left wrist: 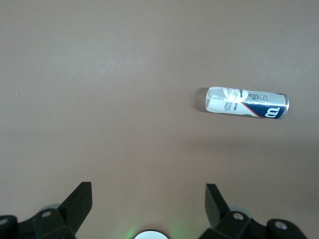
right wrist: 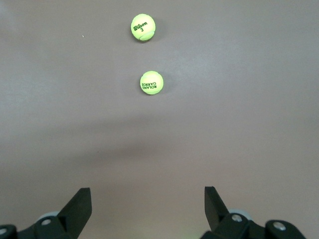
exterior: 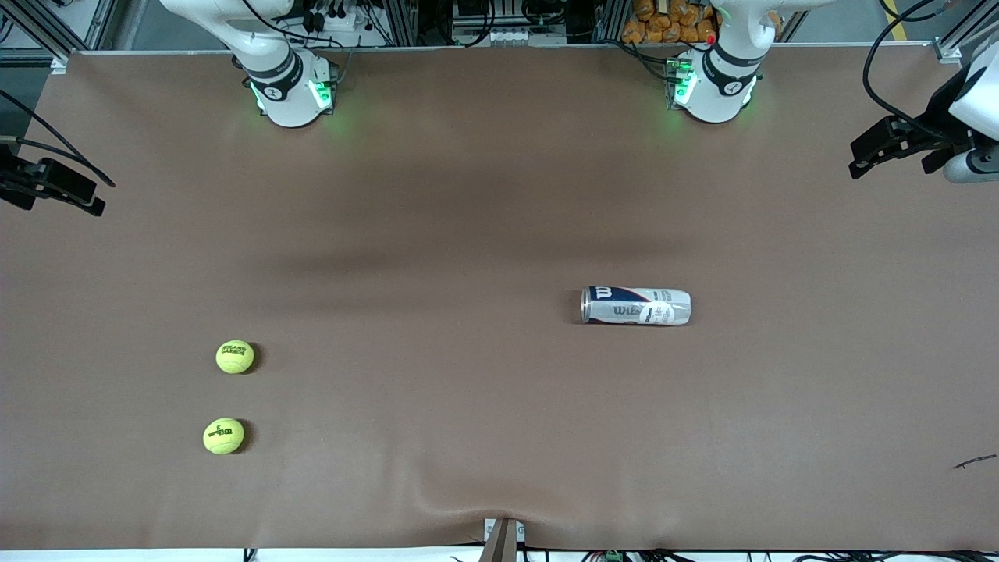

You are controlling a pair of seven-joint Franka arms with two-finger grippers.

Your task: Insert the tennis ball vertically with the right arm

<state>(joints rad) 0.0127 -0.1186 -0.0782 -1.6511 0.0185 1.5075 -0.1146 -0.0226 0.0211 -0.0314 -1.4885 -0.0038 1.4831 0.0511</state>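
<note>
Two yellow-green tennis balls lie on the brown table toward the right arm's end: one marked Roland Garros (exterior: pixel 235 357) (right wrist: pixel 151 82), and one marked Wilson (exterior: pixel 223 436) (right wrist: pixel 143 27) nearer the front camera. A clear Wilson ball can (exterior: pixel 636 306) (left wrist: pixel 246 102) lies on its side toward the left arm's end. My right gripper (exterior: pixel 78 195) (right wrist: pixel 147 194) is open and empty, up in the air at its end of the table, well apart from the balls. My left gripper (exterior: pixel 874 152) (left wrist: pixel 148 191) is open and empty, up in the air at its end, apart from the can.
Both arm bases (exterior: pixel 293 90) (exterior: pixel 714 86) stand along the table's edge farthest from the front camera. The brown table cover (exterior: pixel 468 406) bulges slightly at its edge nearest the camera, above a small bracket (exterior: pixel 503 538). A small dark scrap (exterior: pixel 975 461) lies near the left arm's end.
</note>
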